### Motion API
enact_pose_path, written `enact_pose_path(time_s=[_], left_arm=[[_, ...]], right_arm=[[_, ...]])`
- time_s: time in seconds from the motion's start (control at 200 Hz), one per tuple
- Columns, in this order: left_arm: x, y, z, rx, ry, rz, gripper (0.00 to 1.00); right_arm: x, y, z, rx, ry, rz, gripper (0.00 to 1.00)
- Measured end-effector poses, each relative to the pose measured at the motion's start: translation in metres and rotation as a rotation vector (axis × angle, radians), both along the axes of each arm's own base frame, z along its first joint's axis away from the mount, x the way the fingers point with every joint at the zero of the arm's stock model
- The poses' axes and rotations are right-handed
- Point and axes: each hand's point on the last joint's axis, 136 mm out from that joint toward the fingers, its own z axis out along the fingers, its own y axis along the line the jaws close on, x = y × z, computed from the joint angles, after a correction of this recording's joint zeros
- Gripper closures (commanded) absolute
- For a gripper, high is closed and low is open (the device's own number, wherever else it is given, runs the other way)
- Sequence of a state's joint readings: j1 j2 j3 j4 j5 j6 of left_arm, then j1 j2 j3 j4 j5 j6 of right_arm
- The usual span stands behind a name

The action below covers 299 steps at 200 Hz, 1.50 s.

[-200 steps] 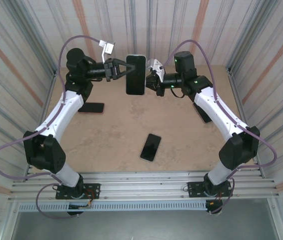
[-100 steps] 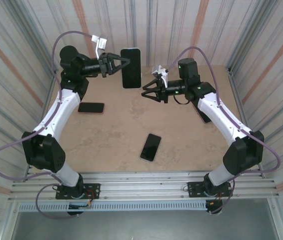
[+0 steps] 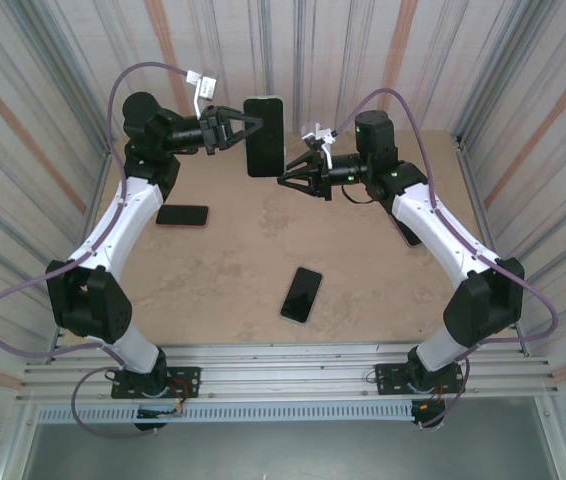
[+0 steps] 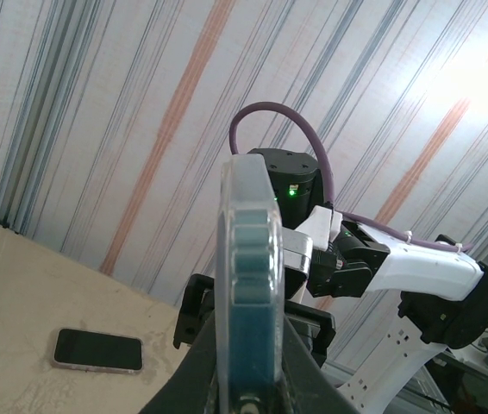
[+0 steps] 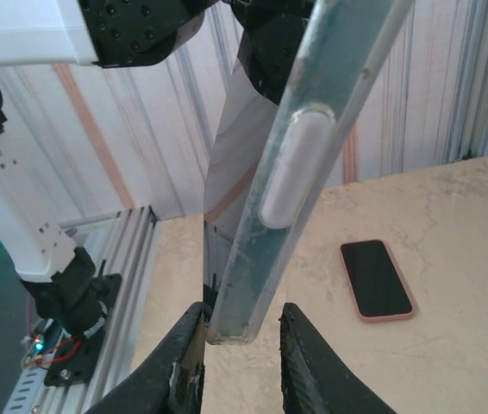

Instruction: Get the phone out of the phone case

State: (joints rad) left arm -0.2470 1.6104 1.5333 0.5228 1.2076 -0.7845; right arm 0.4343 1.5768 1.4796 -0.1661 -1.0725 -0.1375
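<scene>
The phone, teal-edged and still inside its clear phone case (image 3: 263, 135), hangs upright in the air over the far side of the table. My left gripper (image 3: 246, 126) is shut on its left edge. In the left wrist view the case (image 4: 248, 259) stands edge-on between my left gripper's (image 4: 251, 366) fingers. My right gripper (image 3: 287, 180) is open at the case's lower right corner. In the right wrist view that corner (image 5: 253, 293) sits between my right gripper's (image 5: 240, 345) fingers, against the left finger (image 5: 184, 345) and clear of the right one.
A phone in a pink case (image 3: 182, 215) lies flat at the left of the table, and a black phone (image 3: 302, 294) lies near the middle. A dark phone (image 3: 408, 232) shows partly behind the right arm. Striped walls close in the table on three sides.
My right gripper let go of the cased phone, dropped down and away, then came back up to its lower corner with narrower jaws. My left gripper carried the phone slightly up and left.
</scene>
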Motion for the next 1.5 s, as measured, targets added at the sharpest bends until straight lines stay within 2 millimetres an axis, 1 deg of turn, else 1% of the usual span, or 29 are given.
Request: enact_pose_path(time_s=[0.155, 0.316, 0.451, 0.561, 0.752, 1.288, 1.498], left_arm=[[0.0007, -0.0011, 0.0001, -0.004, 0.0, -0.003, 1.0], [0.0005, -0.0012, 0.0011, -0.008, 0.002, -0.006, 1.0], [0.0001, -0.0013, 0.0012, -0.009, 0.011, -0.009, 1.0], [0.0003, -0.0014, 0.0002, -0.008, 0.035, -0.012, 1.0], [0.0002, -0.0014, 0.0, -0.009, 0.047, -0.014, 1.0], [-0.0001, -0.0013, 0.0011, -0.012, 0.054, -0.016, 1.0], [0.0001, -0.0019, 0.0013, -0.014, 0.059, -0.015, 1.0]], right_arm=[[-0.0008, 0.0023, 0.0055, 0.011, -0.002, 0.021, 0.82], [-0.0007, 0.0033, 0.0052, 0.003, 0.021, 0.034, 0.85], [-0.0028, 0.0034, 0.0053, -0.005, 0.038, 0.051, 0.81], [-0.004, 0.003, 0.0062, -0.012, 0.013, 0.058, 0.78], [-0.0055, 0.0019, 0.004, -0.027, -0.01, 0.064, 0.78], [-0.0065, 0.0016, 0.0001, -0.045, 0.004, 0.073, 0.89], [-0.0033, 0.0014, 0.0012, -0.049, 0.0, 0.061, 0.9]])
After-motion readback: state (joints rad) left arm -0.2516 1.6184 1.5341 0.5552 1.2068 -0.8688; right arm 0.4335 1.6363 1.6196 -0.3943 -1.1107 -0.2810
